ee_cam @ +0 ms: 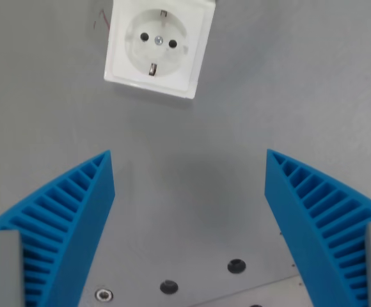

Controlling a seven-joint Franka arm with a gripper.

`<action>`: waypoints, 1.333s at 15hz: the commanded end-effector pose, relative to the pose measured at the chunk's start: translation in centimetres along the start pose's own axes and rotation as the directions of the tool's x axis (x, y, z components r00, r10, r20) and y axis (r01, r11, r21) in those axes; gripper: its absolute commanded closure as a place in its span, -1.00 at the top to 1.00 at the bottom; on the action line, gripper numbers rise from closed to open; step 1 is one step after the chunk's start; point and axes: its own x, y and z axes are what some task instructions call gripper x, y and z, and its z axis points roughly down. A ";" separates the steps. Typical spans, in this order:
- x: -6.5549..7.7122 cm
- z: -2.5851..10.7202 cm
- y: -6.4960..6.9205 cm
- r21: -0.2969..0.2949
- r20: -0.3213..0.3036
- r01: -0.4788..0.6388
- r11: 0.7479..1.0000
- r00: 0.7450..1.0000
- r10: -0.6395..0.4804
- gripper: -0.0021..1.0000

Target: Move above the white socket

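White socket (158,46) top centre; pincer (189,160) spread wide, empty, below it.

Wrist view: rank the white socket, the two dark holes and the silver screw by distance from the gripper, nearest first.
Measured from the gripper, open, midway between the blue fingertips:
1. White socket, at top, left of centre.
2. Right dark hole, below, toward the wrist view's right.
3. Left dark hole, below, slightly farther; close to 2.
4. Silver screw, bottom left.

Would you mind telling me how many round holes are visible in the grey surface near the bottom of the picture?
2 dark holes: one low centre, one right of it. Others may be hidden.
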 end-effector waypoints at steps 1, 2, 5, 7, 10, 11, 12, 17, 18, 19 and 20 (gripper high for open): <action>1.5 0.7 -0.3 -0.049 -0.002 -0.135 0.990 0.991 0.135 1.00; 1.8 0.9 -0.4 -0.051 -0.003 -0.144 0.988 0.990 0.144 1.00; 2.5 1.6 -0.6 -0.054 -0.009 -0.172 0.984 0.985 0.172 1.00; 2.9 2.0 -0.7 -0.058 -0.011 -0.186 0.981 0.983 0.185 1.00; 3.3 2.4 -0.9 -0.059 -0.021 -0.211 0.976 0.977 0.210 1.00; 3.5 2.6 -0.9 -0.059 -0.023 -0.216 0.975 0.976 0.215 1.00; 3.6 2.7 -1.0 -0.059 -0.027 -0.222 0.973 0.975 0.221 1.00; 4.3 3.5 -1.2 -0.062 -0.031 -0.245 0.967 0.969 0.244 1.00; 4.5 3.6 -1.3 -0.063 -0.030 -0.250 0.966 0.968 0.249 1.00; 4.7 3.7 -1.3 -0.066 -0.027 -0.251 0.966 0.968 0.249 1.00; 4.8 3.9 -1.4 -0.070 -0.023 -0.252 0.965 0.968 0.251 1.00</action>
